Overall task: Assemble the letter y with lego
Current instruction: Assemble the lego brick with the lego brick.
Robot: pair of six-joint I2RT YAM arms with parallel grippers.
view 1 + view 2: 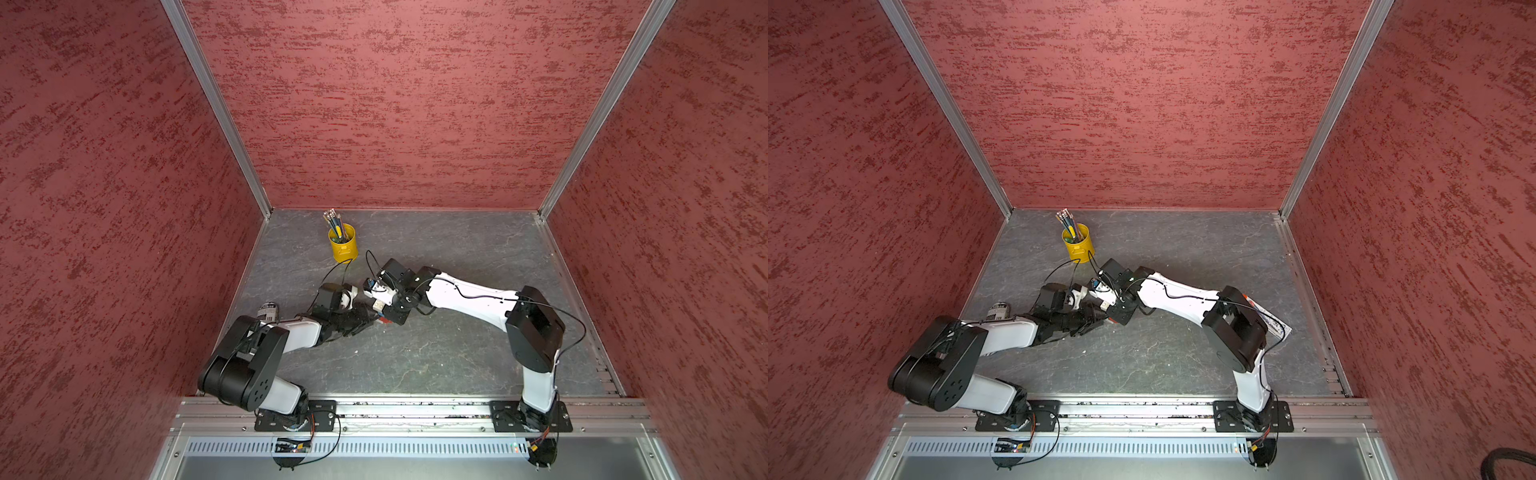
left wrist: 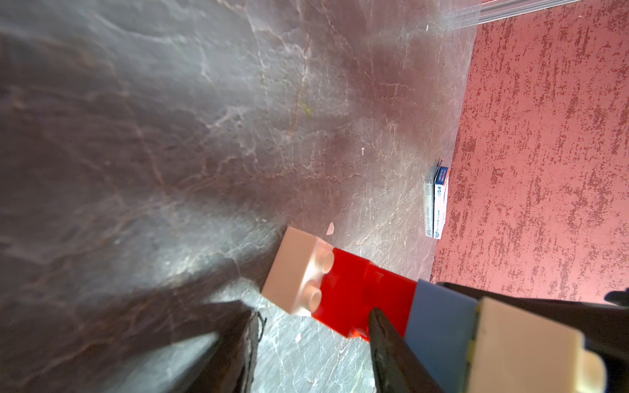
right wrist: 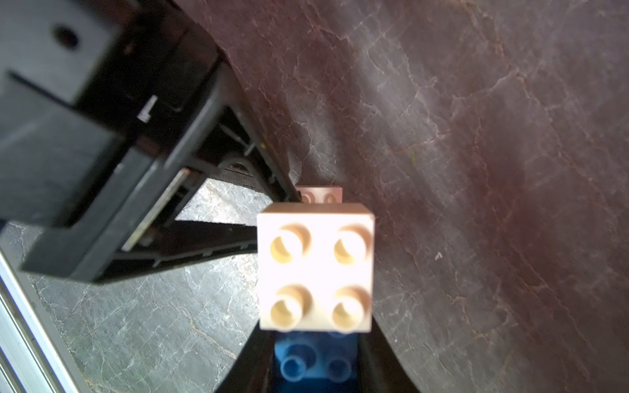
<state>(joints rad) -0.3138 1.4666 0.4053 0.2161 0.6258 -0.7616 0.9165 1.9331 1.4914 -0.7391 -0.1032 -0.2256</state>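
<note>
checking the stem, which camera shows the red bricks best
The left wrist view: the red bricks sit close up between the white foot and blue bar. In both top views only a red sliver shows; in the right wrist view a white brick hides them.

The left arm [image 1: 300, 332] and right arm [image 1: 465, 296] wore glossy white shells between bulky black joint housings, trailing thin black cables [image 1: 482, 297].

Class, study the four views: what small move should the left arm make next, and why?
Probably draw the left gripper back, clear of the letter y. Its jaws stand apart, one finger beside the red stem, clamping nothing, while the right gripper is shut on the blue bar and seems to carry the whole figure alone.
</note>
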